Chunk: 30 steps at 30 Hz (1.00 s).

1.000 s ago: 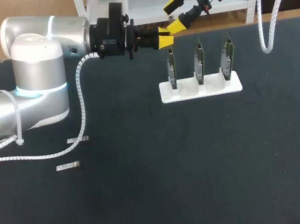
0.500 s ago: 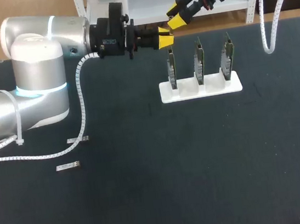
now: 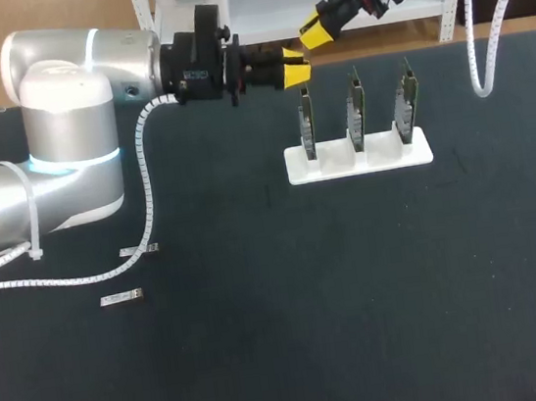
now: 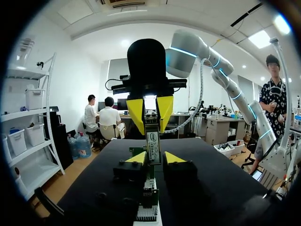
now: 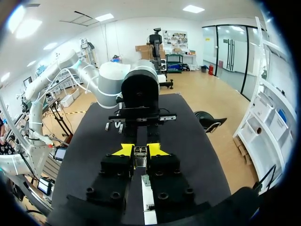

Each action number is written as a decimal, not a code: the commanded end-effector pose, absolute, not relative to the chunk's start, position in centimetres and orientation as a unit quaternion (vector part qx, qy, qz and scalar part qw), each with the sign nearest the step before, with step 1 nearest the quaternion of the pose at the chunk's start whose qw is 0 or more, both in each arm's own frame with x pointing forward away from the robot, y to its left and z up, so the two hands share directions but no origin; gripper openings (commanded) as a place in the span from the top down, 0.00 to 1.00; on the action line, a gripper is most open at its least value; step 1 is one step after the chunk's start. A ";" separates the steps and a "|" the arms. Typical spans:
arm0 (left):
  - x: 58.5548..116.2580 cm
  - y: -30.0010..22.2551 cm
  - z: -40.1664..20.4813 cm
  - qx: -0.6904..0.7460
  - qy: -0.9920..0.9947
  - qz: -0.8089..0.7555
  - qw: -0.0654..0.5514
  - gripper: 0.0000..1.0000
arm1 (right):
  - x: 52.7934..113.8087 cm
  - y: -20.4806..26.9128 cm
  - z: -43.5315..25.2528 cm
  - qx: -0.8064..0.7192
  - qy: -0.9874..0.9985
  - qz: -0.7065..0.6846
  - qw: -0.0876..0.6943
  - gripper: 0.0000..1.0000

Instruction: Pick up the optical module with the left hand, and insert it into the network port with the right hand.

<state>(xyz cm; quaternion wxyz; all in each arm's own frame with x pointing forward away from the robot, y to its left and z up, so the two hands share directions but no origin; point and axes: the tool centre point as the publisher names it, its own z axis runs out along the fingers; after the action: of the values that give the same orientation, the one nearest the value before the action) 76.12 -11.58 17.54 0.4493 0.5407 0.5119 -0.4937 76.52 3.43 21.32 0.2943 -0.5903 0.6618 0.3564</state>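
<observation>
The optical module (image 4: 153, 141), a slim silver bar with a label, stands between my two grippers above the table's far edge. My right gripper (image 5: 140, 150) comes in from the far right and is shut on the module (image 5: 140, 157), both yellow tips pressing it. My left gripper (image 4: 155, 158) is at the module's other end, its tips slightly apart with a thin gap on one side. In the head view the left gripper (image 3: 294, 66) and the right gripper (image 3: 312, 32) meet tip to tip, up and left of the white stand (image 3: 358, 157) carrying three upright green port boards (image 3: 357, 110).
Two more small silver modules lie on the dark mat at the left, one (image 3: 139, 249) above the other (image 3: 122, 298). My left arm's grey body (image 3: 65, 158) fills the left side. A white cable (image 3: 470, 45) hangs from the right arm near the stand.
The right gripper's wide-open fingers closed on the module's end. The left gripper's fingers eased apart a little. Both arms stayed where they were.
</observation>
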 end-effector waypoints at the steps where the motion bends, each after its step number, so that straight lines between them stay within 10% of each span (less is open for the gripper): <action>1: 75.9 -11.6 17.5 0.540 0.513 -0.492 0.452 0.00 | 76.3 3.4 21.3 -0.590 0.663 0.354 0.295 1.00; 30: 74.8 -6.7 14.4 0.586 0.619 -0.376 0.365 0.00 | 75.7 2.9 21.2 -0.593 0.660 0.357 0.293 1.00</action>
<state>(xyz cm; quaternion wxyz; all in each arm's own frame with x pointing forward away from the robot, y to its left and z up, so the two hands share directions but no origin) 75.27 -6.56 14.40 0.3643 0.5881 0.6130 -0.3817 75.92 2.92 21.27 0.2908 -0.5936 0.6595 0.3580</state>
